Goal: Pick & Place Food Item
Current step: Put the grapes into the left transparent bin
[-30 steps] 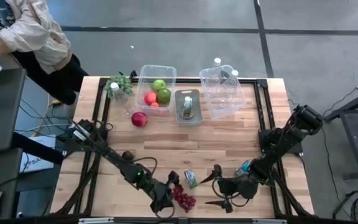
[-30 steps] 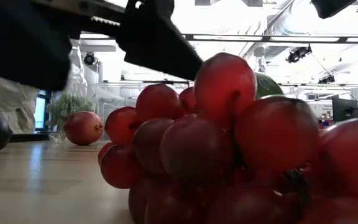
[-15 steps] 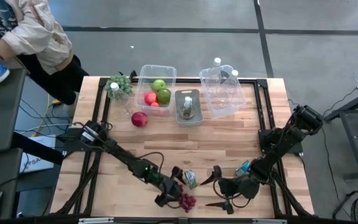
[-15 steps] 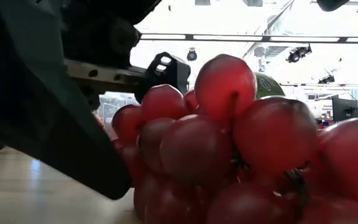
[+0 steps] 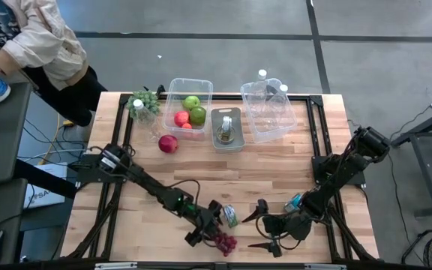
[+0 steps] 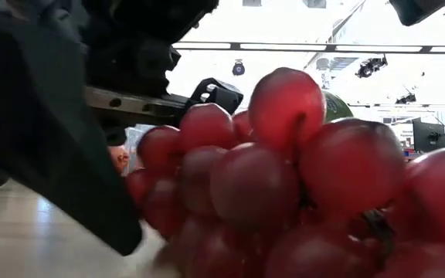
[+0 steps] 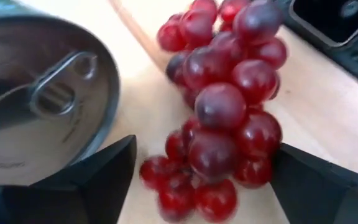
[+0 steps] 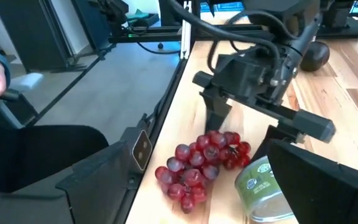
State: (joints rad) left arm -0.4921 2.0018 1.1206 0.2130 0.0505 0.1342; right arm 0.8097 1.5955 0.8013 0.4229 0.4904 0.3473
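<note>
Left wrist view: left end effector [image 7: 204, 177] spread wide around grapes [image 7: 225, 106]; could nudge adjacent can [image 7: 39, 93], dislodge berries.

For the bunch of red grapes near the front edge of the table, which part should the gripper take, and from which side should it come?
Probably the middle of the bunch of red grapes, from above. It lies flat on the table, so its sides offer little. The left gripper already has its open fingers on both sides. The tin can lies close by, so keep that finger clear.
</note>
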